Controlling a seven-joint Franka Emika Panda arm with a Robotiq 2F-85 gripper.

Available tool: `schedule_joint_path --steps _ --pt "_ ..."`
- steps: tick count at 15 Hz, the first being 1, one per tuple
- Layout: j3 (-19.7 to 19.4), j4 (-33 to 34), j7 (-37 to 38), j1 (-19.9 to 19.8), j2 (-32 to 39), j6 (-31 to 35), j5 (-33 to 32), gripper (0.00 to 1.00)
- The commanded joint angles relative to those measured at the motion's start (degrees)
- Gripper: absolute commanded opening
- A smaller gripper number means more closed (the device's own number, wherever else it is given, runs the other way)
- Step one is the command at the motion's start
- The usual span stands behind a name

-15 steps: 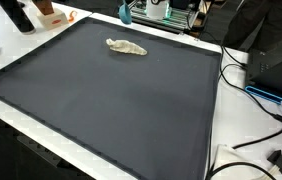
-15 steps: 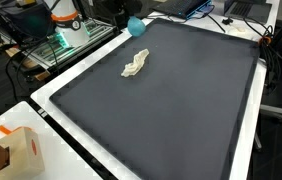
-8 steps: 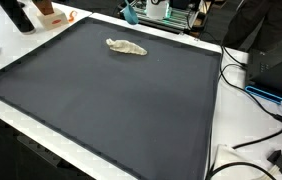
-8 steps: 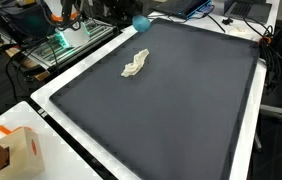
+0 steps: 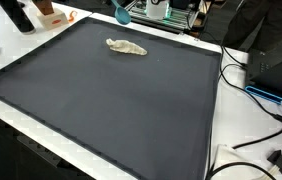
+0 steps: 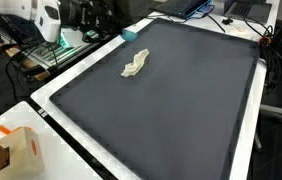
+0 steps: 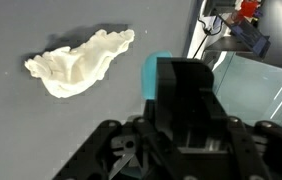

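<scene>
I am hovering my claw (image 7: 167, 82) over the far edge of the dark mat (image 5: 131, 110) — fingers apart or together, I cannot tell. It is holding a teal spoon; the white rag (image 7: 76, 64) is lying just beside it — untouched.

no readable text, label, brand or number in any view, printing on the white-and-orange carton (image 6: 19, 150) too small to make out
</scene>
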Motion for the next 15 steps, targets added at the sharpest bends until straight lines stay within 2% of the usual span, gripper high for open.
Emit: schedule_joint_path --steps 1,7,15 --pt "0.7 1.4 2.6 -4.4 5.0 -1.0 3.6 0.25" --pt "2.0 2.5 8.4 -6.8 10.6 2.6 9.9 0.25" --pt "5.4 5.2 15.3 -5.8 16.3 10.2 13.9 0.25"
